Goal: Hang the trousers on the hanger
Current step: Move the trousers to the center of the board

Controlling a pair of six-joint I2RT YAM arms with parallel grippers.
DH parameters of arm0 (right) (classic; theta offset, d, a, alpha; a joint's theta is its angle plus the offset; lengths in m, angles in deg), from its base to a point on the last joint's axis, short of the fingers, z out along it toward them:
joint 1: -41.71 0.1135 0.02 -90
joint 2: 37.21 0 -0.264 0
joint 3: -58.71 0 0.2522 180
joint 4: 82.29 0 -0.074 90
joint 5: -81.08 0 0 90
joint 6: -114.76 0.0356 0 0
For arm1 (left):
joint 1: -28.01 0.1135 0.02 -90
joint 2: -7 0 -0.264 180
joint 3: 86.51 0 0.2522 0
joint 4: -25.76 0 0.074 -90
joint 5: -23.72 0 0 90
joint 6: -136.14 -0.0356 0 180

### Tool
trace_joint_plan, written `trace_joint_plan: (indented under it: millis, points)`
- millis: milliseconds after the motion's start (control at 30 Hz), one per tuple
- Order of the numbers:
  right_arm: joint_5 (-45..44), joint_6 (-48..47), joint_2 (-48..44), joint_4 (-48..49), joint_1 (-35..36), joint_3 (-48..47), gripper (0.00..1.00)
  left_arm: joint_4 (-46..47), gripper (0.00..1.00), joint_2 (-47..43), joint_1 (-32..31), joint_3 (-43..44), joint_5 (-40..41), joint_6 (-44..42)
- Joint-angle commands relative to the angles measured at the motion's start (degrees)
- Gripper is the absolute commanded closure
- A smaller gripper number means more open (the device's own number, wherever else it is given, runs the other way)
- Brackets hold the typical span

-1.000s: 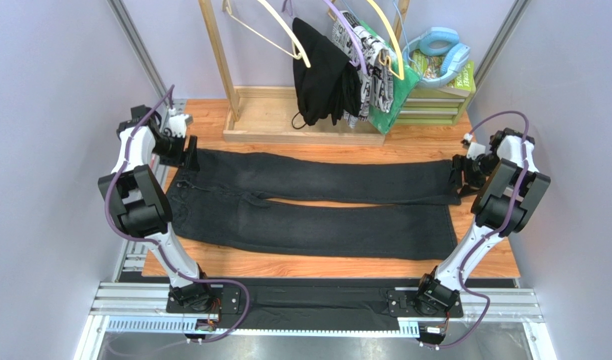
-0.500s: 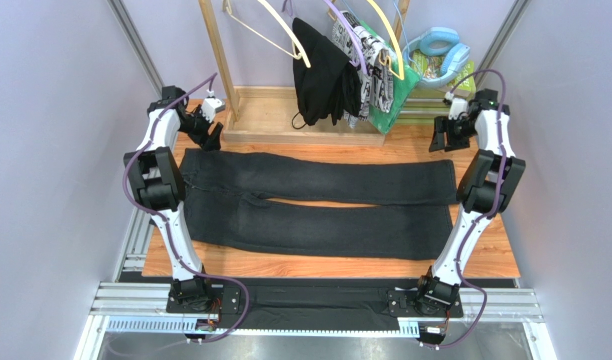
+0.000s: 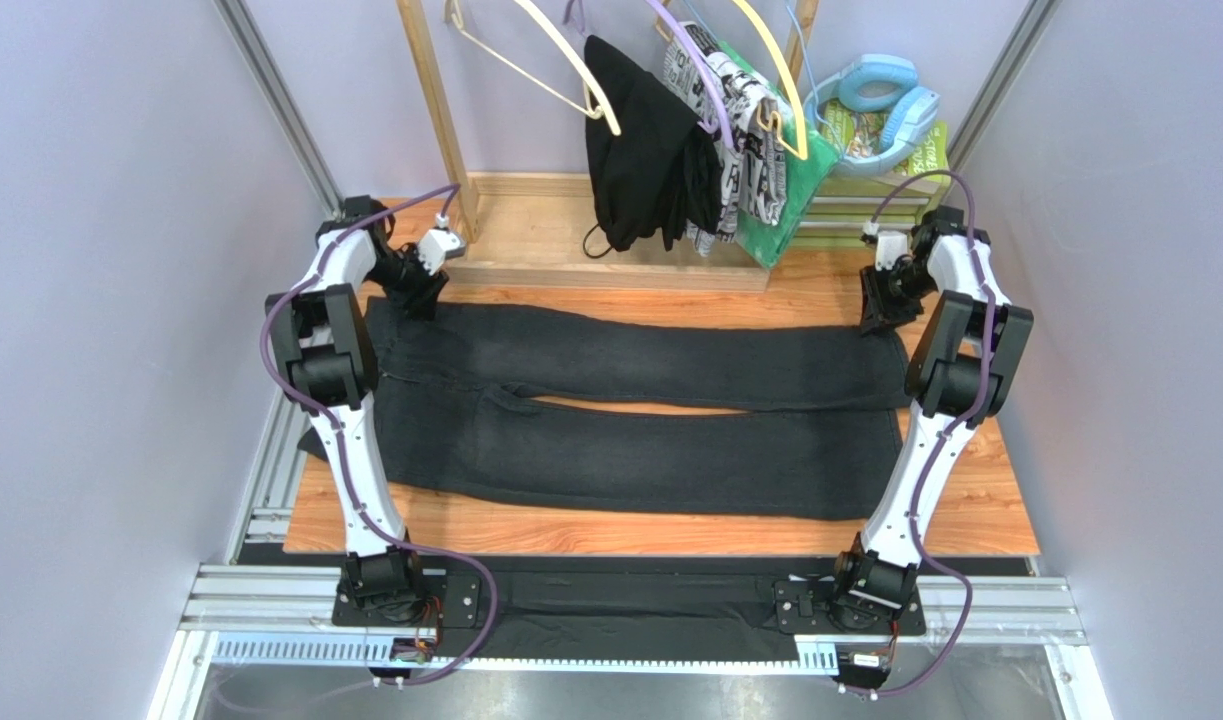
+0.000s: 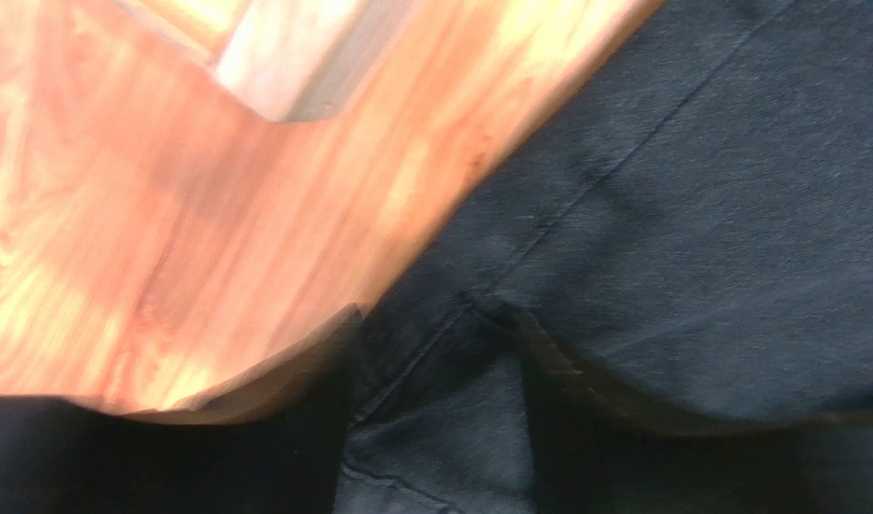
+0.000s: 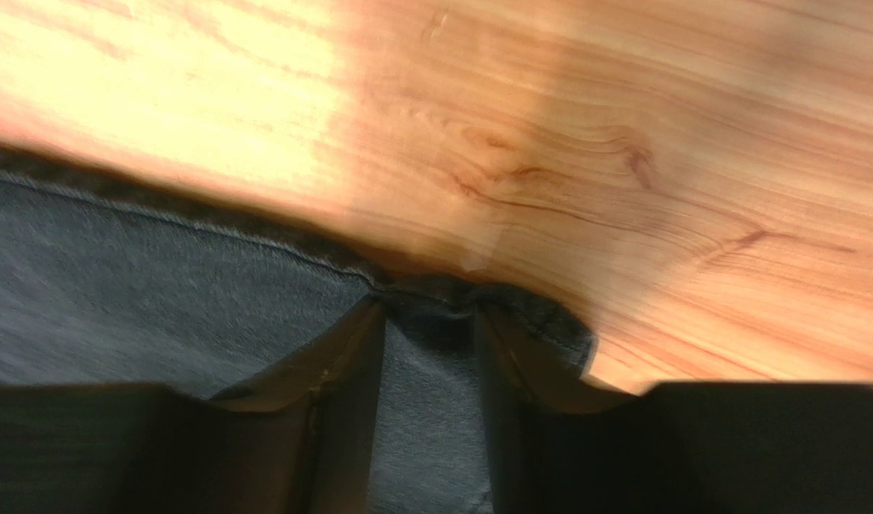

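One trousers (image 3: 632,360) spread flat, left tool (image 4: 435,359) at waist, right tool (image 5: 428,327) at hem, two tools' grip unclear

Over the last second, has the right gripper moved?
Yes. The right gripper went up the view, toward the wooden crate, and is now at the far hem corner of the trousers.
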Motion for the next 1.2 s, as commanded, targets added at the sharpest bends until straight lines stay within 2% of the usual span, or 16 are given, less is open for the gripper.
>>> trace_joint_plan:
  millis: [0, 33, 67, 133, 233, 367, 533, 567, 600, 633, 700, 733, 800, 933, 1067, 1167]
  points:
    - [-1.14, -4.26, -2.29, -1.61, 0.42, 1.93, 0.85, -0.12, 0.59, -2.82, -0.18, -3.71, 2.75, -2.48]
    - [-1.32, -4.00, -2.65, -1.53, 0.42, 1.93, 0.99, 0.05, 0.67, -4.31, -0.18, -5.02, 2.40, -1.78]
    - [-1.15, -3.48, -3.00, -1.35, 0.33, 1.75, 1.00, 0.49, 0.84, -5.45, 0.00, -5.91, 1.61, -0.90]
    - [-0.35, -2.95, -5.63, 0.04, -0.02, 2.45, 1.00, 4.78, 1.00, -10.09, 0.96, -9.58, -1.29, 4.51]
    - [0.87, -0.31, -13.00, 7.77, -1.07, 7.54, 1.00, 13.74, 1.00, -17.14, 2.81, -15.03, -4.63, 12.16]
    - [4.64, 2.76, -21.44, 16.39, -2.65, 12.99, 1.00, 25.59, 1.00, -24.79, 5.27, -23.30, -6.66, 15.45]
    - [5.02, 4.97, -23.92, 26.15, -1.97, 18.10, 1.00, 36.53, 1.00, -28.67, 6.07, -30.62, -5.61, 18.53]
    - [1.27, 3.66, -21.05, 25.20, -1.08, 17.23, 0.98, 35.40, 1.00, -27.54, 5.46, -29.66, -3.43, 18.27]
    - [-1.38, 2.78, -18.84, 21.02, 0.75, 13.65, 0.87, 33.91, 1.00, -23.87, 4.84, -25.99, -1.05, 18.35]
    - [-4.28, 3.12, -16.47, 19.15, 1.38, 11.27, 0.54, 32.24, 0.69, -21.57, 4.31, -23.43, 1.67, 18.88]
    - [-9.83, 4.87, -12.06, 17.29, 1.74, 8.53, 0.21, 26.87, 0.37, -16.30, 3.52, -16.85, 6.86, 21.86]
    - [-11.15, 6.44, -11.53, 17.63, 1.48, 7.74, 0.00, 27.12, 0.01, -15.84, 3.52, -16.29, 8.18, 23.17]
    - [-12.13, 6.90, -12.49, 17.03, 1.12, 7.47, 0.00, 30.28, 0.00, -18.01, 3.78, -18.12, 10.22, 25.38]
    - [-7.31, 6.55, -17.41, 12.73, 0.68, 10.62, 0.06, 30.12, 0.00, -24.53, 4.13, -23.84, 5.48, 25.39]
    - [1.38, 1.38, -22.58, -0.35, 0.77, 14.57, 0.17, 17.23, 0.02, -30.15, 4.13, -27.08, -1.28, 21.44]
    - [2.20, -5.30, -26.55, -8.80, 0.77, 21.58, 0.18, 11.32, 0.00, -35.34, 4.22, -33.06, -0.25, 18.27]
